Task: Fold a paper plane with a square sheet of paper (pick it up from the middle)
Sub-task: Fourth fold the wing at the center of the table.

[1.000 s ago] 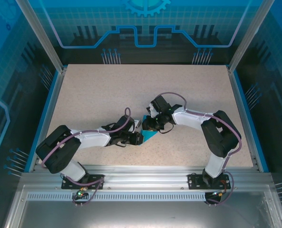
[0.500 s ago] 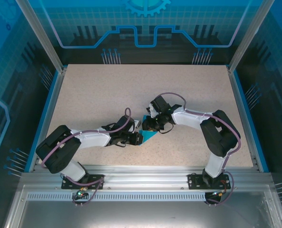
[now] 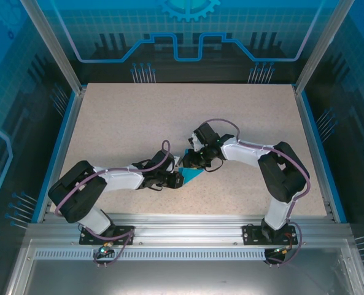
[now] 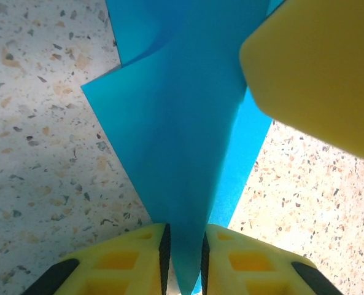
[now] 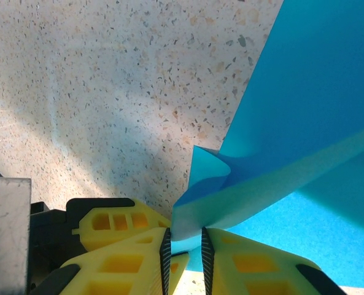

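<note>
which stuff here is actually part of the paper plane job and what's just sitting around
In the job: blue paper, left gripper and right gripper, both part open around it.
Just there: speckled table, blue back panel.

- The left arm (image 3: 117,179) lies low, elbow out to the left above its base, with the forearm reaching right.
- The left gripper (image 4: 183,246) has its jaws part open around the sheet of paper (image 4: 175,135) (its tip between the pads).
- The right arm (image 3: 255,153) bends at the elbow and reaches left.
- The right gripper (image 5: 183,243) is likewise part open around the paper's edge, just beside the left one.
</note>
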Tool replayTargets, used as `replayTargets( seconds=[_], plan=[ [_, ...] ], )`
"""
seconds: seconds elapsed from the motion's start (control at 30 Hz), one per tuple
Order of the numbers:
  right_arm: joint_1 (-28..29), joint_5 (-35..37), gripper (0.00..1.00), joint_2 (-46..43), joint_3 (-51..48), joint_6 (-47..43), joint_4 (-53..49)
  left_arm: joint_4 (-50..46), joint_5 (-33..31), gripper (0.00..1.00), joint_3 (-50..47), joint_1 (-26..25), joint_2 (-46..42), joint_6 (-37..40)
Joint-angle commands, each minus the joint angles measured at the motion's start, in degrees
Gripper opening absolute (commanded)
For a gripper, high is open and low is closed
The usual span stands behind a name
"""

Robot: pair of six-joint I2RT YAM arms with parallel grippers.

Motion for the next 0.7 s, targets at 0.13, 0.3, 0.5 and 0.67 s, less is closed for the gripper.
replayTargets(
  seconds=[0.13, 0.3, 0.5, 0.67],
  plan=[
    [-0.1, -0.1, 0.23, 1.6, 1.4, -0.2, -1.6, -0.5, 0.2, 0.22, 0.2, -0.4, 0.2, 0.5],
    [0.0, -0.1, 0.22, 2.4, 1.6, -0.3, -1.6, 0.5, 0.6, 0.15, -0.5, -0.4, -0.2, -0.2],
    [0.0, -0.1, 0.22, 3.3, 2.4, -0.6, -2.1, 1.8, 0.8, 0.07, -1.7, -0.4, 0.0, -1.1],
    [0.0, 0.0, 0.22, 4.4, 3.3, -0.7, -2.1, 2.0, 0.8, 0.06, -2.0, -0.4, 0.2, -1.5]
  ],
)
